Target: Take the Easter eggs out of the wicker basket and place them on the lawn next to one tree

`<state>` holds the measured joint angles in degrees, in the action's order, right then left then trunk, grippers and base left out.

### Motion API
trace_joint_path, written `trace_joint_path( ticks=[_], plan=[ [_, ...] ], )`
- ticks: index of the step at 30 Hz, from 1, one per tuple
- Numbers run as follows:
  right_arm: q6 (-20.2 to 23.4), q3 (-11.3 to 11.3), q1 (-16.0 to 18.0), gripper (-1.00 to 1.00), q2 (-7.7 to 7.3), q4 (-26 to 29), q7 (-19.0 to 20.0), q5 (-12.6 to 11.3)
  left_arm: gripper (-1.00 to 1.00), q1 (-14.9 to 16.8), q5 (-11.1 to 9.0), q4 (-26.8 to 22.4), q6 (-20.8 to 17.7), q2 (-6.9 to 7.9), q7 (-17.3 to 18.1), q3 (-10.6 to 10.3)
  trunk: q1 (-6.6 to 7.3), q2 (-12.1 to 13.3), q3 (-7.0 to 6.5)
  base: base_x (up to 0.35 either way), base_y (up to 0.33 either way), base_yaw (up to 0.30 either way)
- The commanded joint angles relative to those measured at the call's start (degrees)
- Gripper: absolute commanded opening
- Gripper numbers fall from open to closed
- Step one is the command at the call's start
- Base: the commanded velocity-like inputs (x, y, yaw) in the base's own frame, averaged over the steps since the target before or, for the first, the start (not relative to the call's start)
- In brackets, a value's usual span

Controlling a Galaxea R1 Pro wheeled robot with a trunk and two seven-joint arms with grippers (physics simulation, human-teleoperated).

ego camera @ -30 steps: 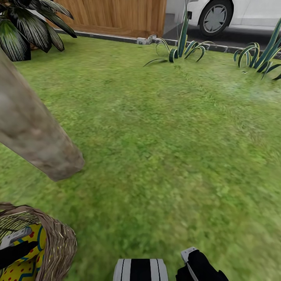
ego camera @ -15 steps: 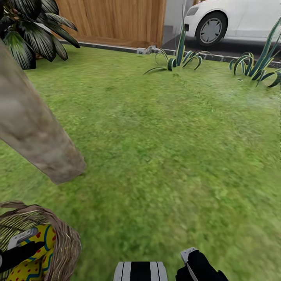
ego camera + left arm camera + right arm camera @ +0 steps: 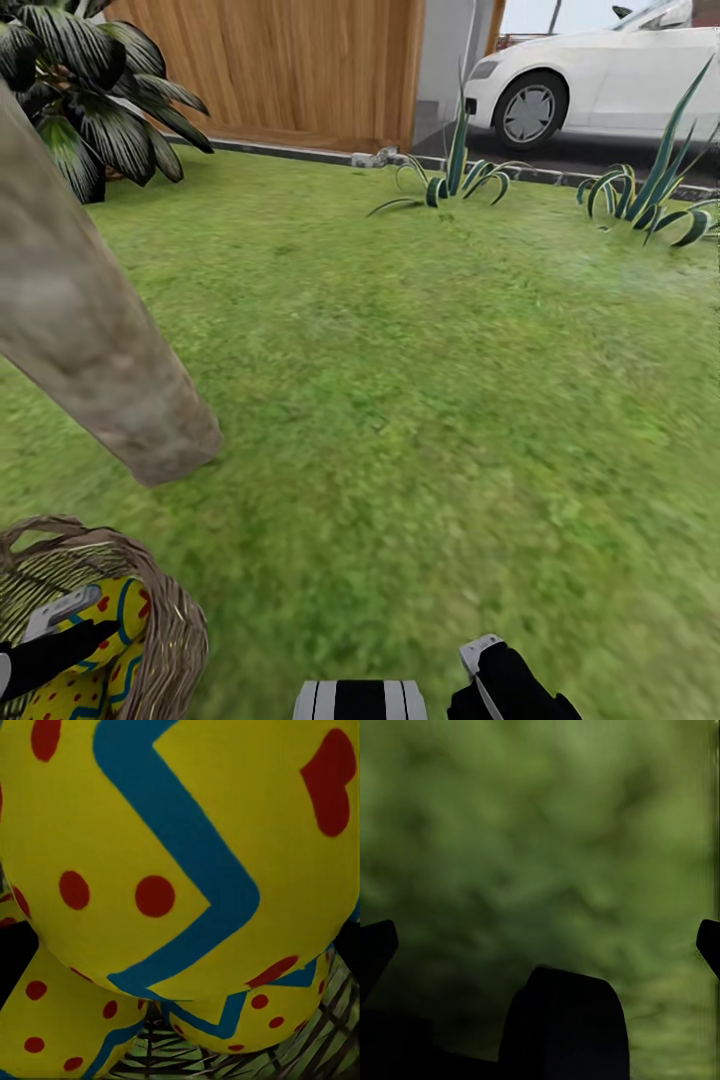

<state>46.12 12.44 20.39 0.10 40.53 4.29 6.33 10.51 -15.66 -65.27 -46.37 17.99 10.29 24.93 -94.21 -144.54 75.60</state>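
Inside the wicker basket (image 3: 165, 640), left gripper (image 3: 45, 640) jaw state undeterminable, Easter eggs (image 3: 180, 855) directly ahead; right gripper (image 3: 540, 945) spread open above lawn (image 3: 420, 380)

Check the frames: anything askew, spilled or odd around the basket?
Nothing stands out. The wicker basket sits upright on the lawn beside the tree, with the Easter eggs inside it and none spilled on the grass. The left tool reaches into the basket against an egg.
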Motion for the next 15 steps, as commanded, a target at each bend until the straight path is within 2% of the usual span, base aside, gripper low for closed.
trace_joint_path(
  ticks=[1,10,15],
  plan=[
    [0.2,0.0,0.0,1.0,0.09,0.1,0.5,0.6,-1.0,0.0,0.1,0.0,-0.3,-0.05,0.4,0.1,0.03,0.0,-0.19,0.0,0.0,0.0],
    [0.2,0.0,0.0,1.0,0.07,0.2,0.4,0.3,-1.0,0.0,0.1,0.1,-0.3,-0.57,0.4,0.1,0.27,0.1,-2.18,0.0,0.0,0.0],
    [0.3,0.0,0.1,1.0,0.15,0.2,0.4,0.4,-1.0,0.0,0.1,0.1,-0.3,-0.59,0.4,0.1,0.4,0.2,-3.29,-0.193,0.025,0.0]
  ],
)
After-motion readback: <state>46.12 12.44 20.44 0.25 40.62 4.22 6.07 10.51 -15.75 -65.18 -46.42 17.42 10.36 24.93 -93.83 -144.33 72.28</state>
